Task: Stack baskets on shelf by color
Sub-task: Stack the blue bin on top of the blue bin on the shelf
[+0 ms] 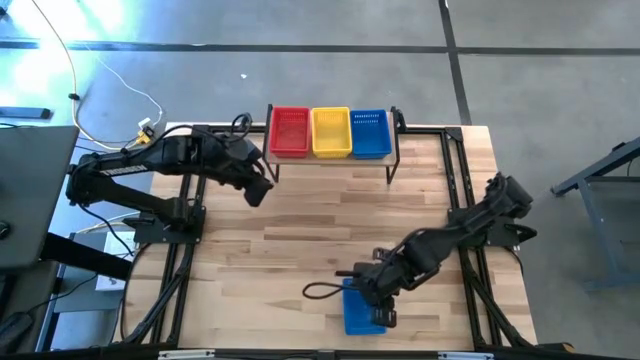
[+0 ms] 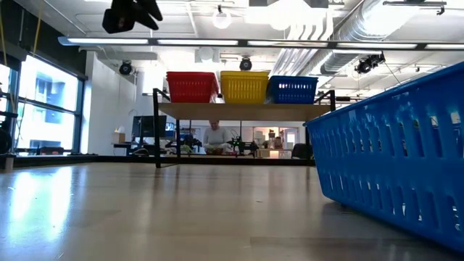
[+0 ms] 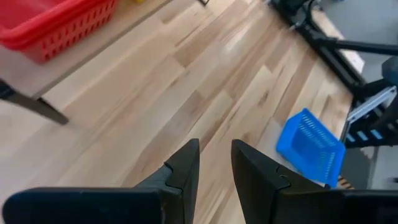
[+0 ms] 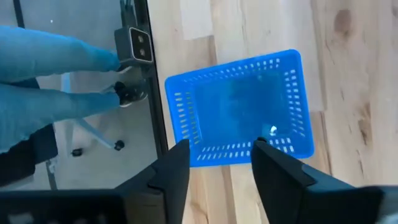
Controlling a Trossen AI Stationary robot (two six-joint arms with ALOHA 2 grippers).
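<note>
Red point(image 1: 290, 131), yellow point(image 1: 331, 131) and blue point(image 1: 370, 133) plastic mesh baskets sat side by side on the low light-wood shelf point(image 1: 330, 158). Another blue mesh basket point(image 1: 362, 312) lay at the table's near edge. Right gripper point(image 1: 383, 312) hovered above it, jaws released. Left gripper point(image 1: 257, 190) hung near the shelf's red end, empty, jaws slightly parted.

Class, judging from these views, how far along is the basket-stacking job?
Done: red, yellow and blue baskets stand on the shelf.
In hand: the open right gripper hovers above a loose blue basket.
Left: grasping and stacking it.
</note>
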